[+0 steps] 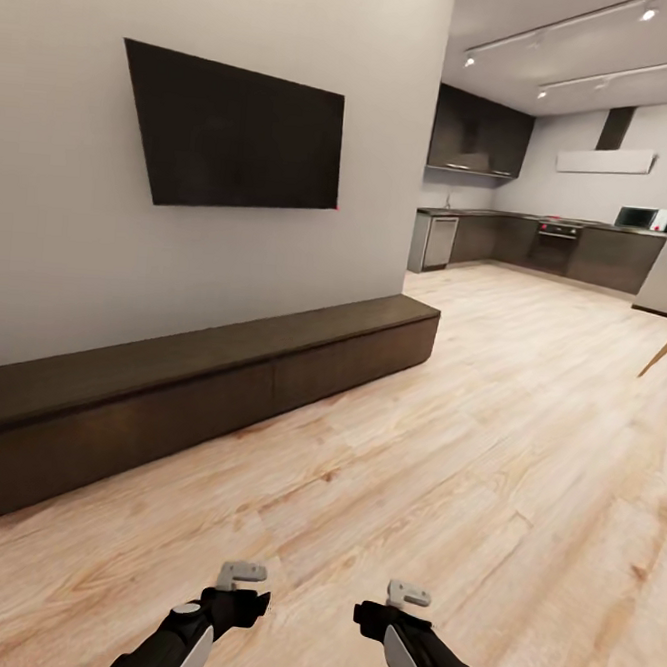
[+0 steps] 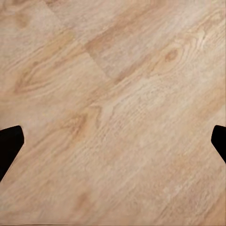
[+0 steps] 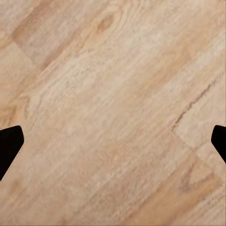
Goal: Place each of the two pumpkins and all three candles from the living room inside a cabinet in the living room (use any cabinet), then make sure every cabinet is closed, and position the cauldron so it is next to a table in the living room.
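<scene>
Pale plank floor (image 1: 484,466) ahead, low dark cabinet (image 1: 219,385) along the left wall with fronts shut, left gripper (image 1: 242,579) and right gripper (image 1: 405,600) spread wide and empty, no pumpkins or candles here; risks clipping that cabinet while turning.

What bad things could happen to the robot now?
1. The low dark cabinet sits close ahead on the left; the robot might bump it while driving.
2. Its drawer fronts have no handles, so the open, empty left gripper and right gripper may struggle to pull one open.
</scene>
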Motion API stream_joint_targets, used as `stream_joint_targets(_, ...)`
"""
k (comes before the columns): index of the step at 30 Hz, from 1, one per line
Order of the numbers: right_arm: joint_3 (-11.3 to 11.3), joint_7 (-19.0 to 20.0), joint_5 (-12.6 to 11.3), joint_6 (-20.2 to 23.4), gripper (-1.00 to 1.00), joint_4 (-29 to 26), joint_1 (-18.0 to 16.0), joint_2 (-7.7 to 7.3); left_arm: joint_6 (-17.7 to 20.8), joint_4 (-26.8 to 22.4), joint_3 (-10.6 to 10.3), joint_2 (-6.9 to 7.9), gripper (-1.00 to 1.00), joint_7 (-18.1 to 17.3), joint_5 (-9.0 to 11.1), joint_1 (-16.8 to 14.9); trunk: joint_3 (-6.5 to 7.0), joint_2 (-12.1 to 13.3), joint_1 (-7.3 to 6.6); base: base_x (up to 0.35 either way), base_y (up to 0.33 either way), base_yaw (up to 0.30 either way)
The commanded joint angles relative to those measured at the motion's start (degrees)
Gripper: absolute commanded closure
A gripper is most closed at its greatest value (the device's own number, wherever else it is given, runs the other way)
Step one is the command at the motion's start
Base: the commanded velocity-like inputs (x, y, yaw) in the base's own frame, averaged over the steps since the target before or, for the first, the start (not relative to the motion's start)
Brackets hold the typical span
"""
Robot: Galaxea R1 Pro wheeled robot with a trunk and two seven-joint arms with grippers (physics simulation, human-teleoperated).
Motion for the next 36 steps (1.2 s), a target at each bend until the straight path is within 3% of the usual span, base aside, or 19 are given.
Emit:
stream_joint_targets(1,0.1,-0.3,-0.5,0.3,-1.0,-0.2,0.0,0.0,0.3,-0.1,-0.2,0.0,-1.0,0.0,0.6,0.0,-0.06,0.0,-0.01,0.0,0.0,0.292)
stream_joint_targets(16,0.1,-0.3,-0.4,0.3,-1.0,-0.2,0.0,-0.02,0.3,0.0,-0.2,-0.12,-1.0,0.1,0.6,0.0,-0.06,0.0,-0.01,0.0,-0.014,0.292)
stream_joint_targets(29,0.1,-0.3,-0.4,0.3,-1.0,-0.2,0.0,0.18,0.3,0.4,-0.2,-0.31,-1.0,0.5,0.7,0.0,-0.06,0.0,-0.01,0.024,-0.233,0.292)
stream_joint_targets(36,0.1,-0.3,-0.4,0.3,-1.0,-0.2,0.0,0.18,0.3,0.3,-0.2,-0.31,-1.0,0.3,0.7,0.0,-0.06,0.0,-0.01,0.028,-0.053,0.292)
